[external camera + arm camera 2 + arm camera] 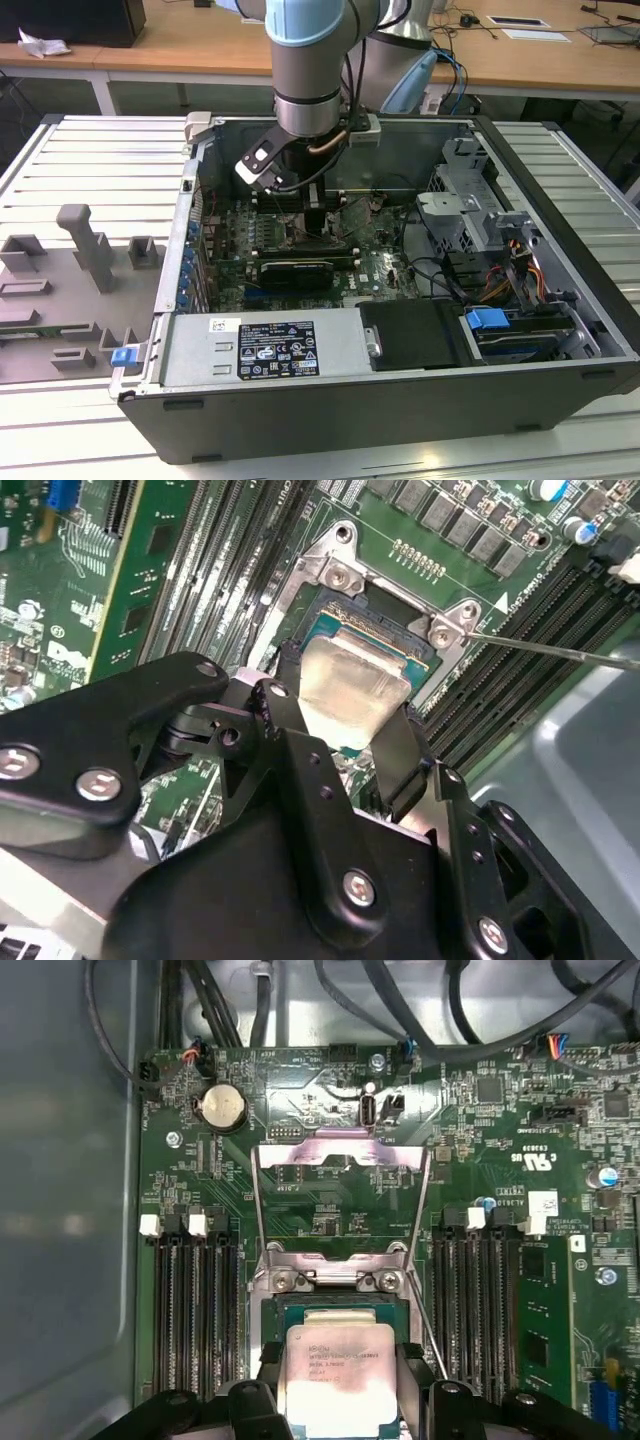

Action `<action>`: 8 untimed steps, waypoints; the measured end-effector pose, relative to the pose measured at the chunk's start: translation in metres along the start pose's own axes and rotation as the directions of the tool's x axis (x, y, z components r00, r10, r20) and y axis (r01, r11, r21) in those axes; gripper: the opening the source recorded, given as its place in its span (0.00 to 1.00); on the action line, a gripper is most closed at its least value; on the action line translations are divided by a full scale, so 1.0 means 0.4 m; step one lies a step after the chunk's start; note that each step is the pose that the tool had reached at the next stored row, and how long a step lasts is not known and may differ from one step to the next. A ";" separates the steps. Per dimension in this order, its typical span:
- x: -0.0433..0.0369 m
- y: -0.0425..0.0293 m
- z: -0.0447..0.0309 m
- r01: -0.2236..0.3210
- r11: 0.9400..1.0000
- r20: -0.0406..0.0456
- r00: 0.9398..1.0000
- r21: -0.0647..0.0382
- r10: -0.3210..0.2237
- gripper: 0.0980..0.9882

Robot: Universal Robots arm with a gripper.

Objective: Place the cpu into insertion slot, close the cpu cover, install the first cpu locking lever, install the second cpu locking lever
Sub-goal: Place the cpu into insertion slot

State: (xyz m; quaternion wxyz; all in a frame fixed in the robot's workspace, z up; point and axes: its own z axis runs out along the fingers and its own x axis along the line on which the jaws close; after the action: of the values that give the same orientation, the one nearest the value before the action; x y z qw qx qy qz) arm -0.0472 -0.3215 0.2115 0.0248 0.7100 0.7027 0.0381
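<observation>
Black end effector [345, 715] pinches the cpu [352, 680], perhaps already seated in the insertion slot [332, 580].

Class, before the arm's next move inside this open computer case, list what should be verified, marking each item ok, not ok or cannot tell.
1. The pincer grips the flat silver-grey square cpu by two opposite edges: ok.
2. The thin silver metal cpu cover stands flipped open, off the socket: ok.
3. The dark square insertion slot with silver frame sits directly under the cpu: ok.
4. The thin wire locking lever lies released, clear of the slot: ok.
5. The cpu squared and seated in the slot: cannot tell.
</observation>
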 end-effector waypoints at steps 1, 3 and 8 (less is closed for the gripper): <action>0.000 -0.001 0.002 -0.001 1.000 0.000 1.000 0.000 0.001 0.48; 0.000 -0.002 0.008 -0.012 1.000 0.001 1.000 0.000 0.012 0.48; 0.000 -0.003 0.015 -0.013 1.000 0.001 1.000 0.000 0.013 0.48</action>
State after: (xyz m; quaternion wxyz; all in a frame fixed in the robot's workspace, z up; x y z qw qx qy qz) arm -0.0478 -0.3214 0.2055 0.0250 0.7147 0.6979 0.0379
